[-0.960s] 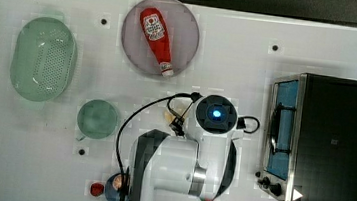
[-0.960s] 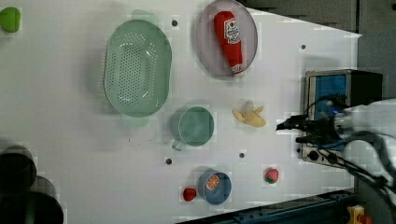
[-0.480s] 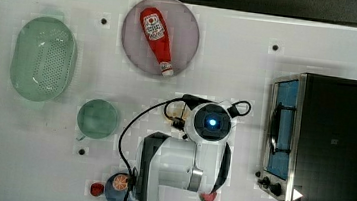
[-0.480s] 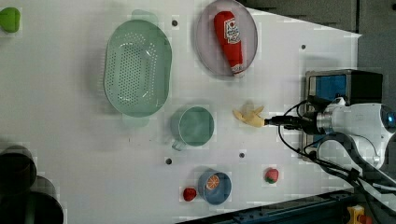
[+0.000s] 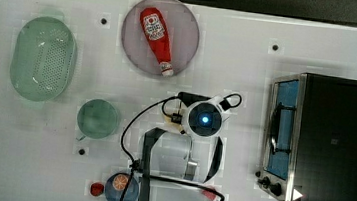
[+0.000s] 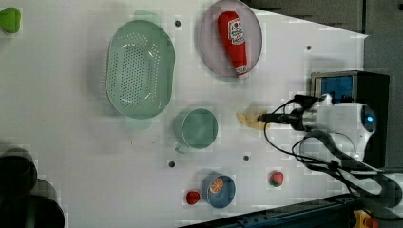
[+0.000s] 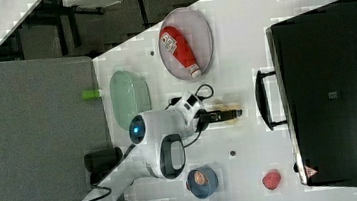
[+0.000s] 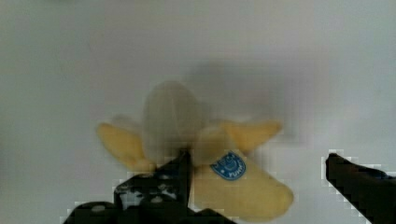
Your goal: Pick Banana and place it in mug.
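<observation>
Now the end effector stands spread wide over the banana, one finger in front of the fruit's peeled body and the other finger out past its far end, nothing pinched yet. A second ago the end effector was higher up above the banana, still well clear of it; since then the arm has moved mostly straight down, so in the left view the end effector now overlaps the banana, which has not shifted on the white desk. That suggests the approach is nearly done and the grasp comes next: probably a little more descent, then closing across the soft body. Taking the banana as landmark, the mug sits just beside it toward the left view's left, mouth up and empty, a short carry away. The plate with the ketchup bottle lies beyond the banana toward the left view's top, and the toaster oven stands on the left view's right.
</observation>
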{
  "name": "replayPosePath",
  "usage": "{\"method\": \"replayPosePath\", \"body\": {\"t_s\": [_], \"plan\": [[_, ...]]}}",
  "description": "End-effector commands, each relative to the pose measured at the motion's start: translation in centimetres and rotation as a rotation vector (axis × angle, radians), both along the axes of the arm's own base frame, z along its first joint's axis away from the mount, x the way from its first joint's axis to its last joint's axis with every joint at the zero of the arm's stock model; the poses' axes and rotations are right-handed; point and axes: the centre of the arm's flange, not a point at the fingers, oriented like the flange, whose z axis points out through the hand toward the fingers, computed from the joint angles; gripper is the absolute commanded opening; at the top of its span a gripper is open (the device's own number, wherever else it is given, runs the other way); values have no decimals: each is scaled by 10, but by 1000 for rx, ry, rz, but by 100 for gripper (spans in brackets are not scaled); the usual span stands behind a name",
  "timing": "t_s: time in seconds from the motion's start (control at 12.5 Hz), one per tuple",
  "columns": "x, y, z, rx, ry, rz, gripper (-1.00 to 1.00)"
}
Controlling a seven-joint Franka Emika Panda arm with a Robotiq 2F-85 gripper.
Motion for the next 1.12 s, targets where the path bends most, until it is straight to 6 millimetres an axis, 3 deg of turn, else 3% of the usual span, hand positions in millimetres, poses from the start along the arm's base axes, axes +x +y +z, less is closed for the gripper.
{"method": "replayPosePath", "body": {"t_s": [0.08, 0.48, 0.64, 0.8, 1.12], "plan": [[-7, 11, -5, 6, 1, 67, 65], [-2, 10, 16, 4, -46, 61, -45], [-2, 4, 35, 3, -40, 47, -46], [-1, -2, 68, 5, -29, 34, -46], [3, 0, 171, 10, -87, 36, -46]]}}
